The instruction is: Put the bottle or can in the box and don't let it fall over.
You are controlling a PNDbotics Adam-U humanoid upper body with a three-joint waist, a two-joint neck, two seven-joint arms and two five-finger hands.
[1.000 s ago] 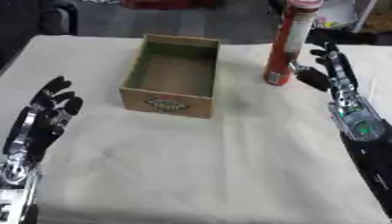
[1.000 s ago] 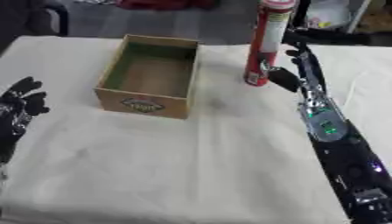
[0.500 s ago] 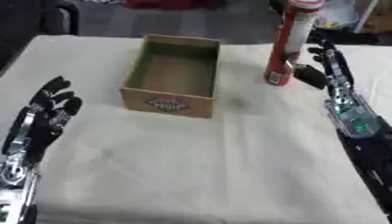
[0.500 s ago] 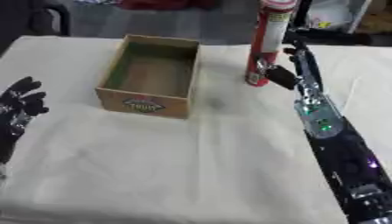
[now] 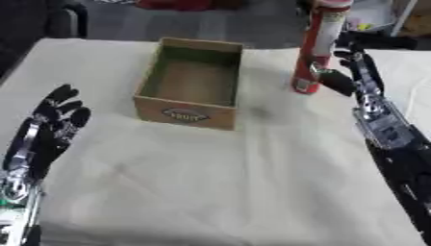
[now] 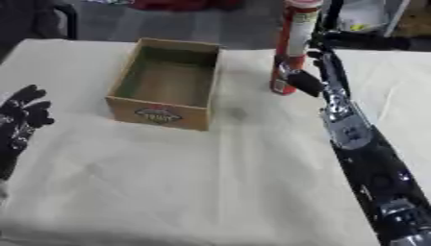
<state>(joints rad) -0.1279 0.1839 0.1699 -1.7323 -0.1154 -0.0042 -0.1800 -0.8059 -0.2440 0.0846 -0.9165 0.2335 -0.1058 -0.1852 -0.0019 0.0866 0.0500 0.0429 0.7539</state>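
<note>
A tall red can (image 5: 318,46) with a pale band stands upright on the table, right of the box. The cardboard box (image 5: 194,82) is open and empty, with a round label on its front wall. My right hand (image 5: 355,77) is beside the can on its right, fingers straight and pointing away, thumb in front of the can's lower part. At the lower left my left hand (image 5: 49,126) is held open above the cloth, fingers up, well clear of the box.
A cream cloth (image 5: 219,182) covers the table. Dark floor and clutter lie beyond the far edge. A white object (image 6: 362,14) stands behind the can at the back right.
My right hand has edged a little closer to the can. The can, the box and my left hand stay where they were.
</note>
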